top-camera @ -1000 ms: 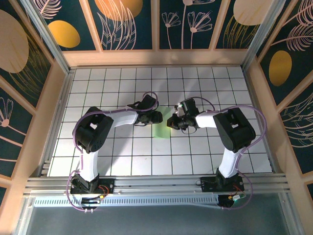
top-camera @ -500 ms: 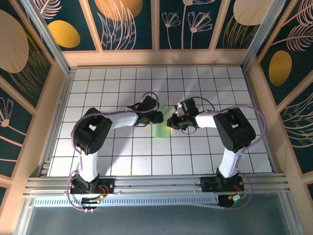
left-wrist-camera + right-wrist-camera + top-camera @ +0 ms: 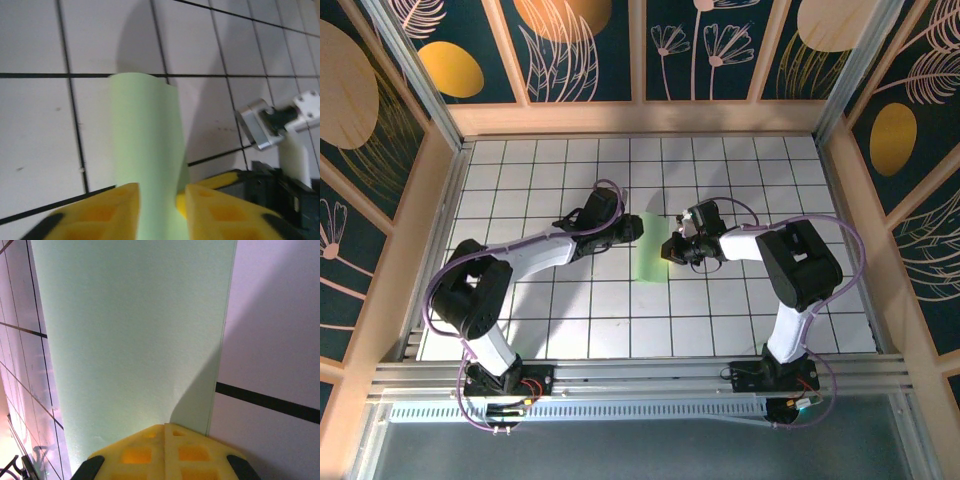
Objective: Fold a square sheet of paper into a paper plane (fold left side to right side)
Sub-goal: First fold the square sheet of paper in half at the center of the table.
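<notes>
**Sheet** (image 3: 651, 252): pale green, lying as a narrow strip about one tile wide. It runs lengthwise on the tiled bench (image 3: 550, 170), mid-bench between the two arms.

**Left pincer** (image 3: 632, 229): just beside the strip's far left corner, released. In its wrist view the yellow fingers (image 3: 117, 210) stand apart, and the paper, curved along one side, shows in the gap.

**Right pincer** (image 3: 672, 249): at the strip's right edge, clenched (tips meet along one seam in its wrist view), pressing down on the sheet near its edge.
</notes>
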